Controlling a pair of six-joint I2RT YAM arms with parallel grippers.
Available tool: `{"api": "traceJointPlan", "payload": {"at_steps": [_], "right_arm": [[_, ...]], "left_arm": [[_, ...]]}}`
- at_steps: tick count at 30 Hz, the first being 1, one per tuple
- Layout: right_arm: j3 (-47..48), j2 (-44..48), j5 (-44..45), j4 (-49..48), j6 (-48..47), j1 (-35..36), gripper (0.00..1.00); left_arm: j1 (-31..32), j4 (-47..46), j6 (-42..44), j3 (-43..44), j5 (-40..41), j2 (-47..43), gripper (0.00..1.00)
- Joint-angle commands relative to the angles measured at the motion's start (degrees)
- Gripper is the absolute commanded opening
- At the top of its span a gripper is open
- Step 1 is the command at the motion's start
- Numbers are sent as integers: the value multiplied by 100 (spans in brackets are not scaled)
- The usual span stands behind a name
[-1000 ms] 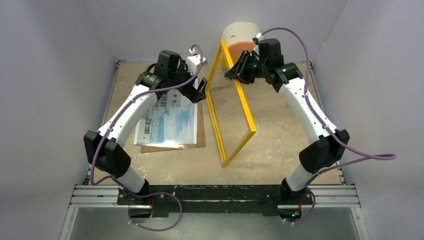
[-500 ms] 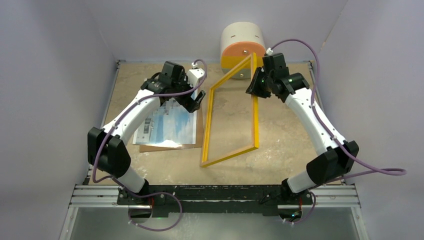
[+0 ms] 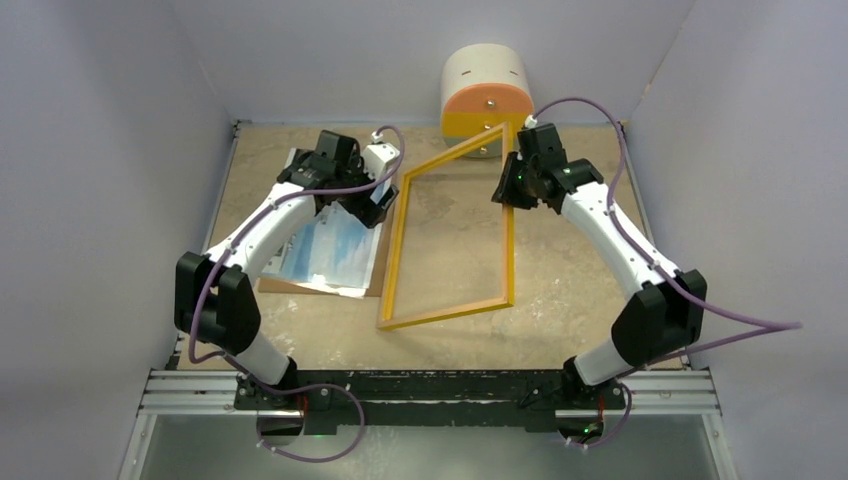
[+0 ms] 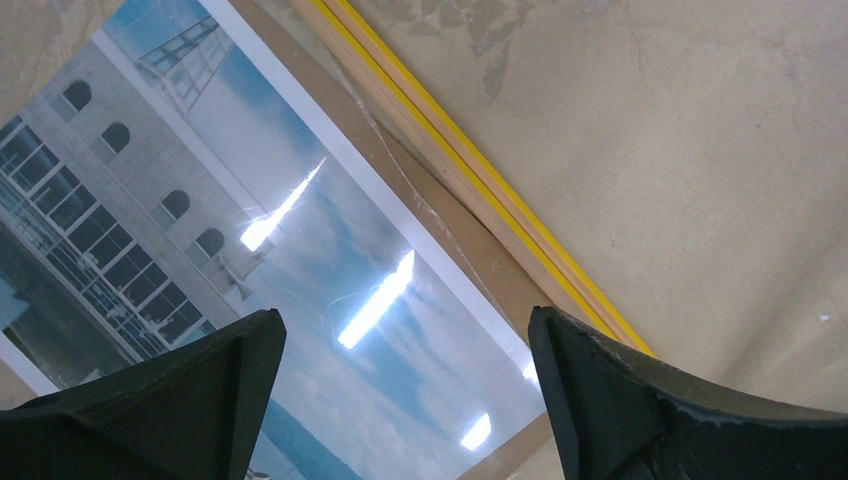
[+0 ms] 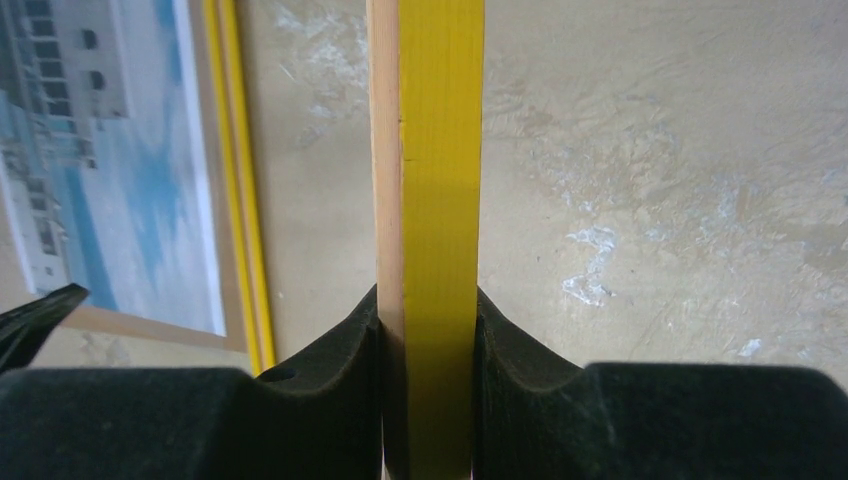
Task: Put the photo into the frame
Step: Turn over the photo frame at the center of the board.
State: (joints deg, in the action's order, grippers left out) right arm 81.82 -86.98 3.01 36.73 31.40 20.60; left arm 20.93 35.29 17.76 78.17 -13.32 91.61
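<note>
A beige, mottled table [image 3: 560, 260] carried everything. The large, thin rectangular frame [image 3: 447, 310], with a yellow front and pale wood back, stood near the table's middle. It was tilted: its left rail [image 4: 490, 195] lay low along the right edge of the board, and its right rail [image 5: 440, 150] was raised above the table. To the left of it lay a plain brown backing board [image 4: 455, 245]. On that board rested the glossy rectangular photo [image 3: 335, 250] of a white building with rows of windows under blue cloudy sky, face up, outside the frame and just beside its left rail. Ceiling lights glared off the print. A white cylinder with an orange front [image 3: 486, 90] stood at the far edge of the table, behind the frame.

The right tool [image 5: 428, 300] was clamped on the raised right rail, one finger on each side of it. The left tool [image 4: 405, 318] hung over the photo's sky part with its fingers spread wide and nothing between them.
</note>
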Motion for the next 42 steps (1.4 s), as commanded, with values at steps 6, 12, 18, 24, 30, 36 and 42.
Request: {"api": "traceJointPlan", "payload": {"at_steps": [6, 12, 18, 24, 30, 36, 42], "right_arm": [[-468, -546, 287, 221, -305, 67, 0], [-902, -659, 747, 212, -236, 67, 0], [-1159, -1114, 1151, 58, -263, 67, 0], [-1359, -1444, 1149, -235, -206, 63, 0], [-1530, -1627, 1262, -366, -80, 63, 0], [-1643, -1760, 1480, -412, 110, 58, 0], [-1801, -1757, 1443, -564, 288, -22, 30]], "left_arm": [[-719, -833, 372, -886, 268, 170, 100], [-706, -1841, 572, -1869, 594, 77, 100], [-415, -2319, 652, -2370, 842, 240, 100], [-120, -2535, 691, -2615, 794, 281, 100], [69, -2576, 826, -2736, 908, 360, 100], [269, -2483, 812, -2746, 935, 426, 100], [467, -2294, 692, -2701, 677, 375, 100]]}}
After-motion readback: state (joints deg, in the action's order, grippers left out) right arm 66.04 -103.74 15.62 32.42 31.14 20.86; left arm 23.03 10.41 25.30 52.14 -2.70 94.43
